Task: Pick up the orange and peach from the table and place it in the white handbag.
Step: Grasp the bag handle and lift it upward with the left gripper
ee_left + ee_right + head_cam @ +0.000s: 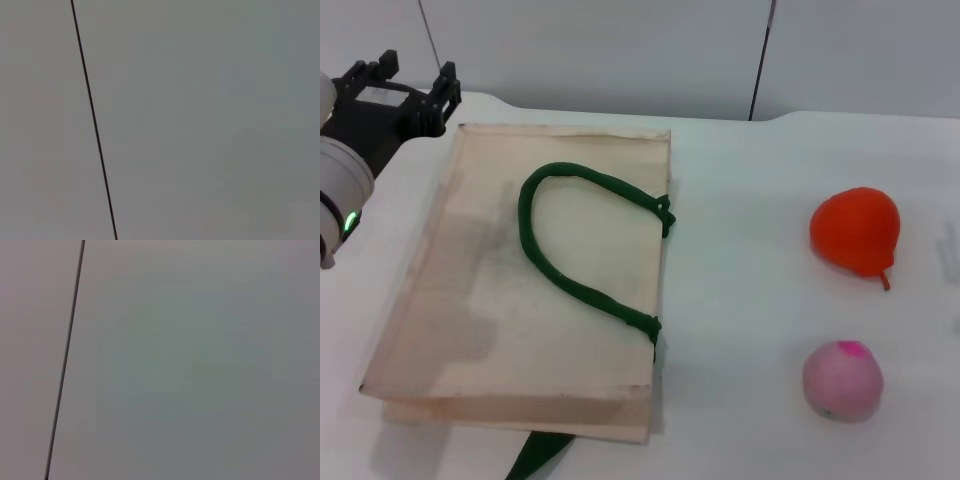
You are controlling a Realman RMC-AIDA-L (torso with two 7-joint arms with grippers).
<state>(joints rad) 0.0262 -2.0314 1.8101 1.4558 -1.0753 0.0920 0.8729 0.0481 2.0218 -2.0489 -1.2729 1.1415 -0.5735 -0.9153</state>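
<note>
The white handbag [520,300] lies flat on the left half of the table, and its dark green handle [570,250] loops across the top face. To the right of the bag rests the orange [856,230], orange-red with a small stem pointing toward me. The pale pink peach [842,380] sits nearer to me than the orange. My left gripper [412,75] hovers at the far left, beyond the bag's far left corner, open and holding nothing. The right gripper is out of view. Both wrist views show only a plain wall with a dark seam.
A green strap end [535,455] sticks out from under the bag's near edge. The white table [740,300] has a bare strip between the bag and the two fruits. A pale wall [620,50] with a dark vertical seam stands behind the table.
</note>
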